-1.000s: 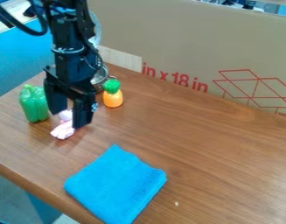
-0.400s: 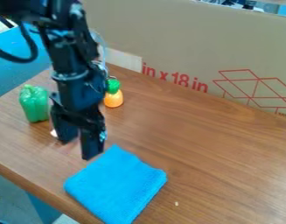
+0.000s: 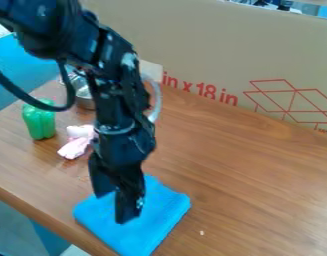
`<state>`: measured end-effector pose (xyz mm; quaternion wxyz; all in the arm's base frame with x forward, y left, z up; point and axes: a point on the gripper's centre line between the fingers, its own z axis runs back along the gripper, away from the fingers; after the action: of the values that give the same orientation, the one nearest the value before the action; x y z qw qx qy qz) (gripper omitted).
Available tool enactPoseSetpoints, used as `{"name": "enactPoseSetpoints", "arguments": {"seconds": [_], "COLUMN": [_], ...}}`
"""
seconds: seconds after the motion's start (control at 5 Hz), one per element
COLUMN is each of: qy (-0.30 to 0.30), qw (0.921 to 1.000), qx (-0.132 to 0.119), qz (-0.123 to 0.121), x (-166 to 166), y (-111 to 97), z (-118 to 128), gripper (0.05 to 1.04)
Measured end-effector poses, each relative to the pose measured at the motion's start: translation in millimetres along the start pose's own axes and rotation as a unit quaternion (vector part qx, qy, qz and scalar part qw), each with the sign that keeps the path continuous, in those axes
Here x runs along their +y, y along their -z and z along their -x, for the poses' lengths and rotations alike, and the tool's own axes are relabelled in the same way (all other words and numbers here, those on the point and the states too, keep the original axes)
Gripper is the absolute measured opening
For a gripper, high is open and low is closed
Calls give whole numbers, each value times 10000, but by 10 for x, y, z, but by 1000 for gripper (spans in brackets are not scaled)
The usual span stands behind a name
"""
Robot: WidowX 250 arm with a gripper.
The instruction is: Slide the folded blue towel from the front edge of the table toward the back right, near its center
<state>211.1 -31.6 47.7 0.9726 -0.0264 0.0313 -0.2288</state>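
The black gripper (image 3: 115, 207) hangs over the left part of a folded blue cloth (image 3: 159, 215), its fingers apart with none of the objects between them. Whether the fingertips touch the cloth I cannot tell. Up and to the left of the gripper, a small pink and white toy (image 3: 75, 145) lies on the table. Beyond that toy, at the left, stands a green bell pepper (image 3: 39, 122). A metal pot (image 3: 83, 95) is behind the arm, partly covered by it.
A large cardboard box wall (image 3: 212, 55) with red print runs along the back of the wooden table (image 3: 259, 170). The table's front edge crosses the lower left. A small pale speck (image 3: 202, 233) lies right of the cloth.
From beside the pink and white toy, the gripper has moved toward the camera and right, over the cloth. The arm now covers the orange and green toy and uncovers the pink and white one.
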Motion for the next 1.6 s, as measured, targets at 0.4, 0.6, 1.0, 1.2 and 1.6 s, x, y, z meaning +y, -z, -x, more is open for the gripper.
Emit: {"name": "enactPoseSetpoints", "arguments": {"seconds": [0.4,0.6,1.0,1.2,1.6], "qy": [-254,-445,-806,-845,-703], "qw": [9966,9916,9911,9954,9972], "qx": [736,1095,1014,450,-108], "qz": [-270,-527,-299,-45,250], "x": [71,152,311,445,613], "y": [247,307,314,153,9], "z": [58,19,-336,-611,-1043], "gripper": [1001,1002,1002,1001,1001]}}
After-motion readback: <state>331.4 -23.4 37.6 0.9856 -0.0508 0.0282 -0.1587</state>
